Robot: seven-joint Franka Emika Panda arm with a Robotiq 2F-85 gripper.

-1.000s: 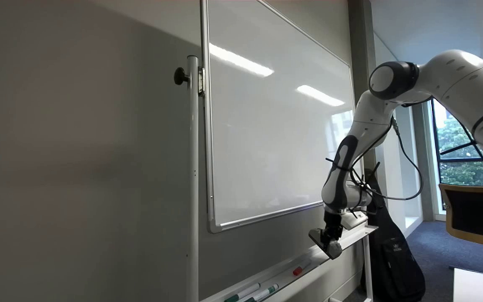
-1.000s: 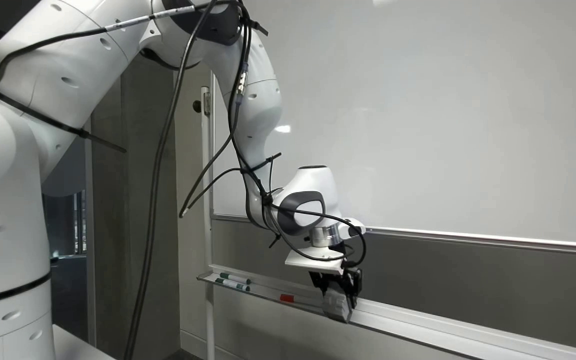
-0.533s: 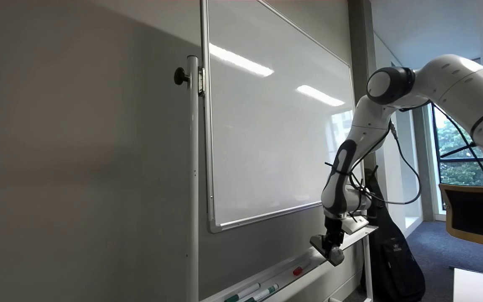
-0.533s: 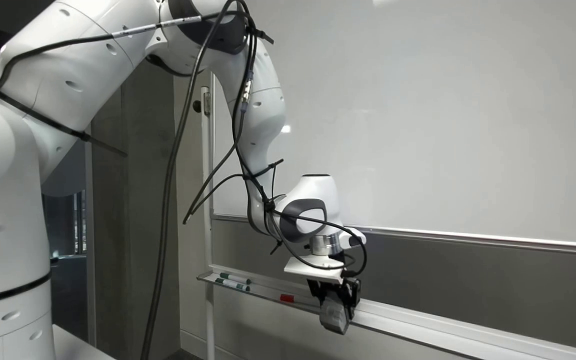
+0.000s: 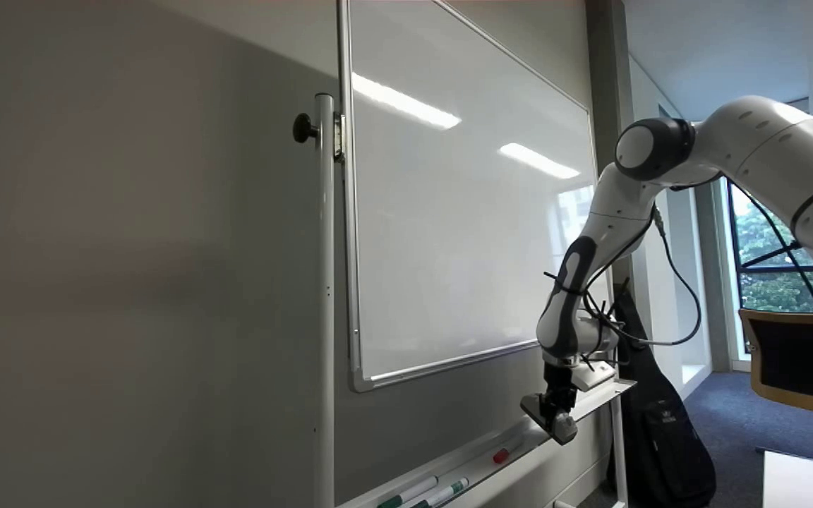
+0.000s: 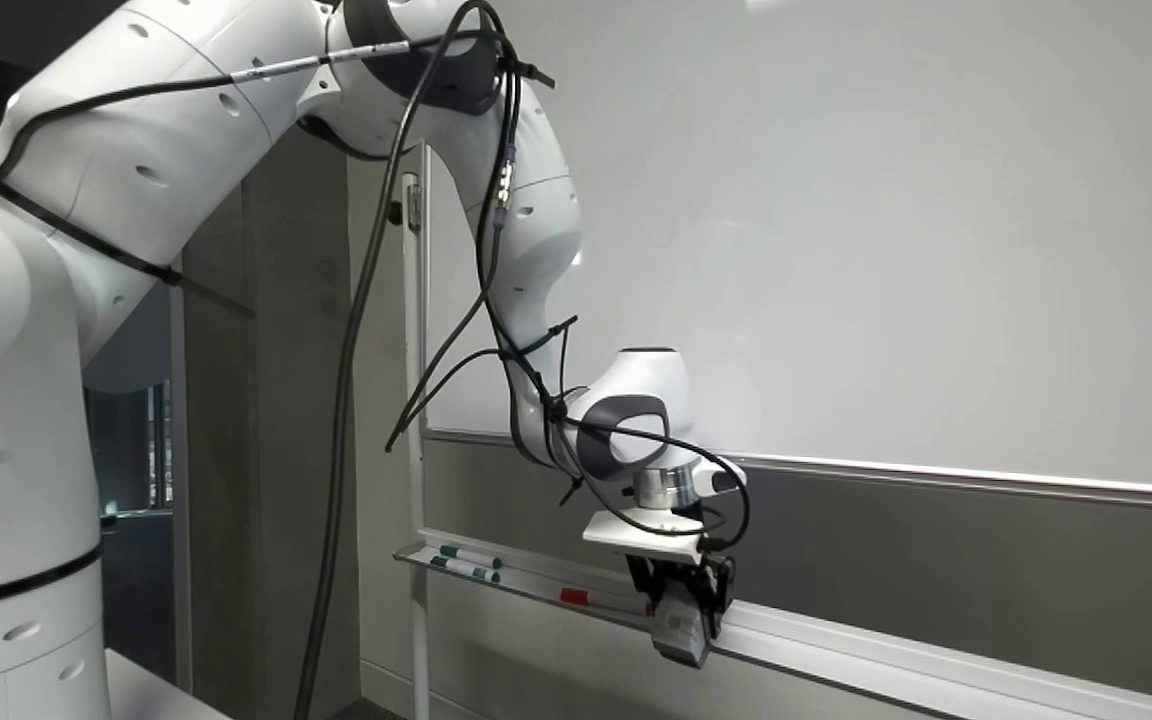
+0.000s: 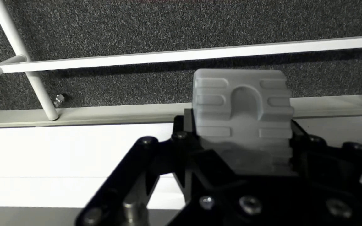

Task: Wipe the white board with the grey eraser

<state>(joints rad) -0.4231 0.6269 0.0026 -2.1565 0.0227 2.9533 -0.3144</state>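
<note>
My gripper [image 7: 242,128] is shut on the grey eraser [image 7: 245,103], which sits between the two black fingers in the wrist view. The eraser shows in both exterior views [image 5: 563,427] [image 6: 681,628]. It is tilted and hangs at the front edge of the marker tray. I cannot tell whether it touches the tray. The white board [image 5: 463,233] stands above, with its silver bottom edge higher than the gripper; it also fills the back of an exterior view [image 6: 896,250]. The eraser is below the board and apart from it. The arm hides part of the board.
The white tray [image 6: 836,650] runs below the board. It holds a red-capped marker [image 5: 507,451] and green-capped markers [image 6: 466,570]. White stand bars [image 7: 168,56] cross above the dark carpet. A black bag [image 5: 664,430] leans behind the stand and a chair [image 5: 798,360] stands beyond.
My arm has sunk a little with the eraser in the gripper, then shifted slightly sideways. The gripper has stayed shut on the eraser. The board and markers have not moved.
</note>
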